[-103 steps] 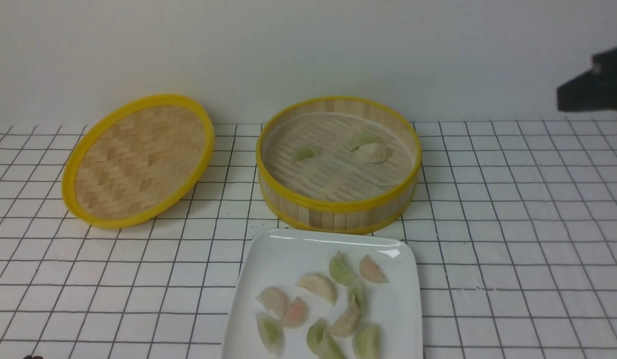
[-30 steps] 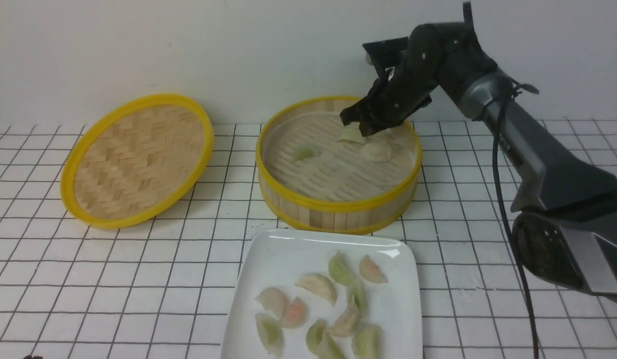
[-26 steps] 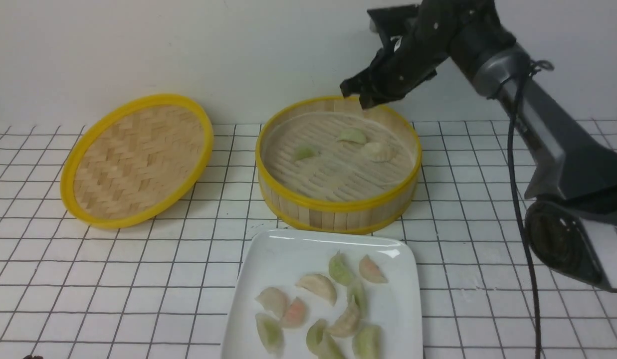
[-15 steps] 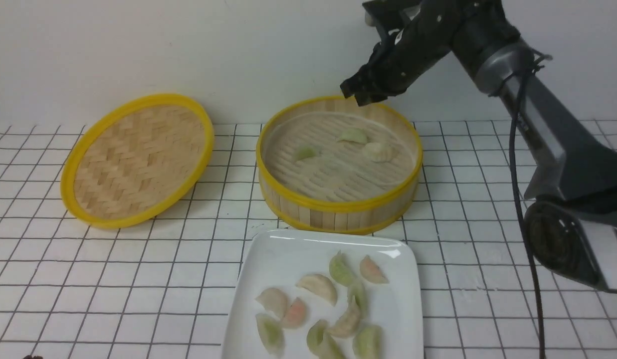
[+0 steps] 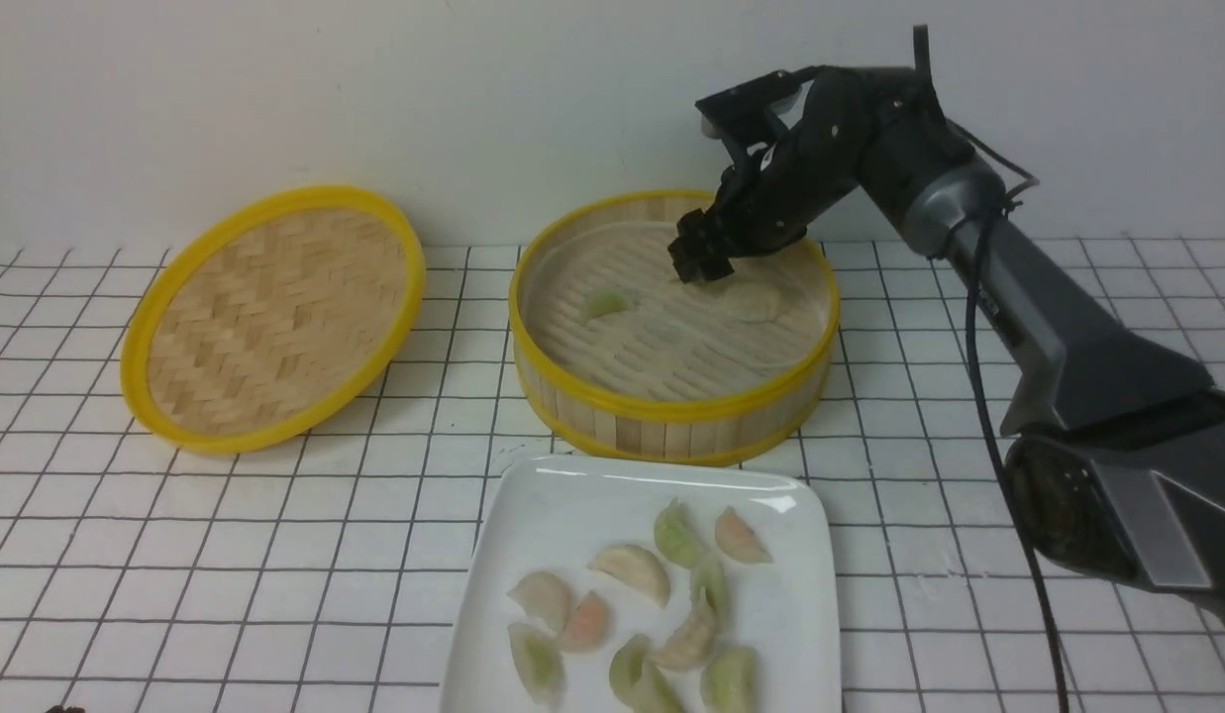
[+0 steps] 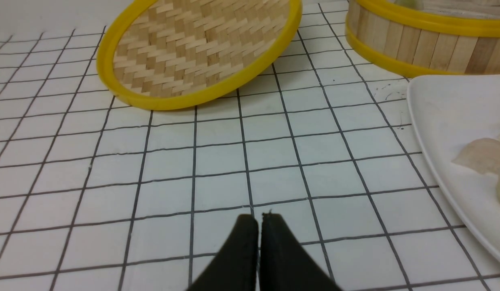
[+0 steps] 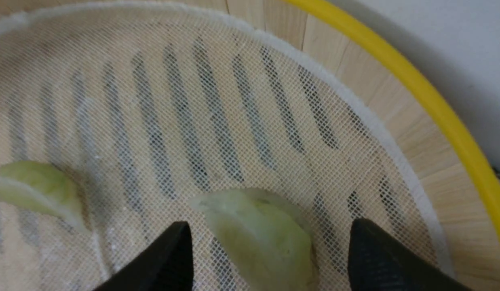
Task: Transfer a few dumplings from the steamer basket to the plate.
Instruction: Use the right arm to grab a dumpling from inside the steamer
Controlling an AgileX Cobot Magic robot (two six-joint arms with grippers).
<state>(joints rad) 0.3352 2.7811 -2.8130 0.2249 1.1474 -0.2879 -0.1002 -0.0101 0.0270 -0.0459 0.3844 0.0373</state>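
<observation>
Right arm bent into steamer basket — jaws astride dumpling.

The right gripper hung shut above the far rim of the steamer basket half a second ago. It has since dropped back inside, and its jaws now stand wide apart on either side of a pale green dumpling. In the front view the gripper now covers that dumpling, which had shifted slightly left since the start.
</observation>
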